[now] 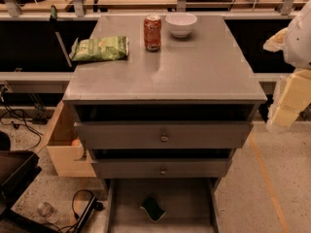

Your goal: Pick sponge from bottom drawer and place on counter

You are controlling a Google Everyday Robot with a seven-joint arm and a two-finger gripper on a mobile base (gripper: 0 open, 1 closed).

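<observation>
Dark-green sponge [153, 208]; pincer [290, 98] perhaps far right

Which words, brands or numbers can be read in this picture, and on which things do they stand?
Green snack bag: printing is there, too blurred to read.
Red soda can: label too blurred to read.
White bowl, sponge, bottom drawer, counter: no text seen.
Claw, at the right edge beside the counter: no text seen.
</observation>
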